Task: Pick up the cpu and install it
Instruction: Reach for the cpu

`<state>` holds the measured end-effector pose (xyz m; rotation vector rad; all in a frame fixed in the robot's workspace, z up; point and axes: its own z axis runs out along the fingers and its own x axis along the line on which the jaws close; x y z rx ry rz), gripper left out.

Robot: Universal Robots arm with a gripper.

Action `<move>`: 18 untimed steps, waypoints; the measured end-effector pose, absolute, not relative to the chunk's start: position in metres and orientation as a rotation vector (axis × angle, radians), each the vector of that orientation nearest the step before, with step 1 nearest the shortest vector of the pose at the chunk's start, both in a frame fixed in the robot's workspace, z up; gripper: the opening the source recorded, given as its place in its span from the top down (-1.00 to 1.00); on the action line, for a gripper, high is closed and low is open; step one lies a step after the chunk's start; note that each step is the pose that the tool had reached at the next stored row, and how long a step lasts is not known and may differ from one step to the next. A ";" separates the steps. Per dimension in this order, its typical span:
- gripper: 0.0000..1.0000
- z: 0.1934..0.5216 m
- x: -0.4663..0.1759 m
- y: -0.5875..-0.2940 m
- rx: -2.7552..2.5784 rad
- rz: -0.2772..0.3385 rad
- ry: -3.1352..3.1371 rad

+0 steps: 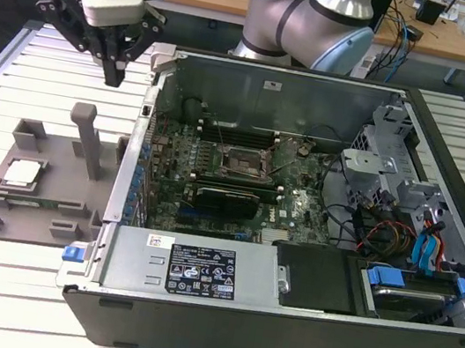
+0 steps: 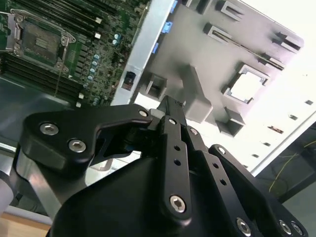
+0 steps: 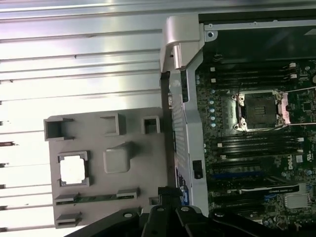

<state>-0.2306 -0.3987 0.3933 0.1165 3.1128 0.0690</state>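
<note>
My pincer point(image 1: 115, 72) hangs fingers-down above the slatted tabletop point(image 1: 4, 73). Its fingers are together and hold nothing. It hovers by the far corner of the open computer case point(image 1: 199, 267), on the exterior view's left. Under me and nearer the camera lies the grey holder tray point(image 1: 55, 167). In the first wrist view the tray's edge runs just beside the case's side wall point(image 3: 185, 123). A tall post point(image 1: 88, 139) rises from the tray, closer to me than the cpu. The cpu point(image 1: 23, 173) rests flat in a square recess of the tray, well apart from my fingertips, with open room above it. The socket point(image 1: 241, 162) sits on the motherboard inside the case, hemmed in by its walls. My arm point(image 1: 308, 13) bends behind the case, its wrist reaching across toward the tray side.
</note>
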 end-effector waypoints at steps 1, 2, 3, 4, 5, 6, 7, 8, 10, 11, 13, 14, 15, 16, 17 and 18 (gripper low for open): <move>0.79 0.393 -0.235 -0.399 0.117 0.069 3.113; 0.79 0.393 -0.240 -0.399 0.116 0.069 3.113; 0.79 0.393 -0.243 -0.399 0.116 0.069 3.113; 0.79 0.393 -0.248 -0.399 0.116 0.069 3.113; 0.79 0.393 -0.251 -0.399 0.117 0.069 3.113; 0.79 0.393 -0.256 -0.399 0.117 0.069 3.113; 0.79 0.393 -0.259 -0.399 0.117 0.069 3.113; 0.79 0.393 -0.260 -0.399 0.117 0.069 3.113; 0.79 0.393 -0.265 -0.399 0.117 0.069 3.113; 0.79 0.393 -0.268 -0.399 0.116 0.069 3.113; 0.79 0.393 -0.274 -0.399 0.117 0.069 3.113; 0.79 0.393 -0.276 -0.399 0.117 0.069 3.113; 0.79 0.393 -0.277 -0.399 0.117 0.069 3.113; 0.79 0.393 -0.279 -0.399 0.117 0.069 3.113; 0.79 0.393 -0.283 -0.399 0.117 0.069 3.113; 0.79 0.393 -0.285 -0.399 0.116 0.069 3.113</move>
